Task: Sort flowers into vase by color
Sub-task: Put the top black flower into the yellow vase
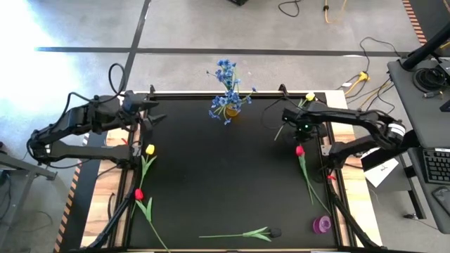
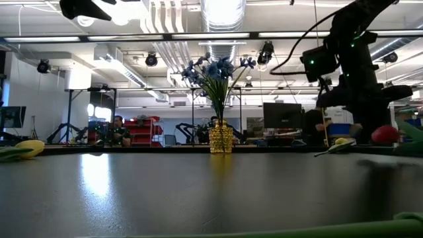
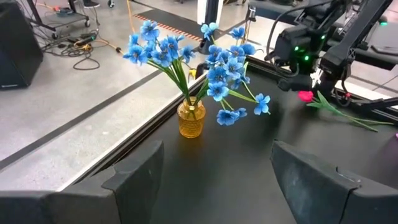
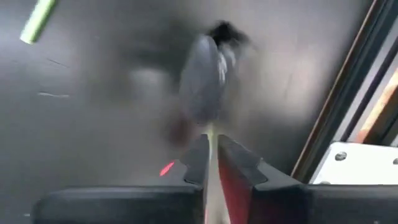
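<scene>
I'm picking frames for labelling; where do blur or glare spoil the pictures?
Right wrist view: heavy blur, what the right gripper pinches is unreadable. Low view: ceiling lights glare off the table. Left wrist view: blue flowers and amber vase sharp.

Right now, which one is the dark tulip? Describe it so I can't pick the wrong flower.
Start at the black table and go to the edge farthest from the vase of blue flowers. The dark tulip lies flat along that edge, alone, its head pointing toward a purple object on the right arm's side. It is the only flower with a near-black head.
</scene>
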Robot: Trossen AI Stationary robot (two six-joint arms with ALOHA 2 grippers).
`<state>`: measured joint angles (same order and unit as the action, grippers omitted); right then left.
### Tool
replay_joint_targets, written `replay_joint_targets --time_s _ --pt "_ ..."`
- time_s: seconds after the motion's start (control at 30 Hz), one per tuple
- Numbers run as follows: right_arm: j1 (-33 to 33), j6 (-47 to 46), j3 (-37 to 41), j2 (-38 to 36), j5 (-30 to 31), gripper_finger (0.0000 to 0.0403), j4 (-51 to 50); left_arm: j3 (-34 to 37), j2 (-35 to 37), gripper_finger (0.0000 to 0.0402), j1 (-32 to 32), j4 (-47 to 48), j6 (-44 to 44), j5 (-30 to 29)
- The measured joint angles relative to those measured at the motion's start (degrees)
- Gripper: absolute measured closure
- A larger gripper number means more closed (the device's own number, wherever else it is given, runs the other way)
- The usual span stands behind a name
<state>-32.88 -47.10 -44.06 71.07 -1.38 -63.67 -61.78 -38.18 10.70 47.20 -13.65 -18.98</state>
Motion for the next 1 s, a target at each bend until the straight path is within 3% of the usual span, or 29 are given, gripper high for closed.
replay_joint_targets --time_s 0.27,0.43,0.67,1.0 --pt "0.00 -0.54 1.74 0.47 1.35 0.0283 2.79 0.05 -1.35 0.0121 0.00 0.20 -0.17 0.02" --pt "0.00 -2.58 5.38 1.58 1.37 0.0268 3.61 0.09 -1.43 0.0121 0.00 1.27 -1.59 0.04" --pt "0.00 -3.20 9.41 1.50 1.40 0.0295 15.39 0.09 -1.43 0.0121 0.00 2.19 -1.94 0.04" --pt "0.04 -3.33 10.96 1.79 1.11 0.0370 18.19 0.11 -1.08 0.0121 -0.01 0.54 -1.57 0.46"
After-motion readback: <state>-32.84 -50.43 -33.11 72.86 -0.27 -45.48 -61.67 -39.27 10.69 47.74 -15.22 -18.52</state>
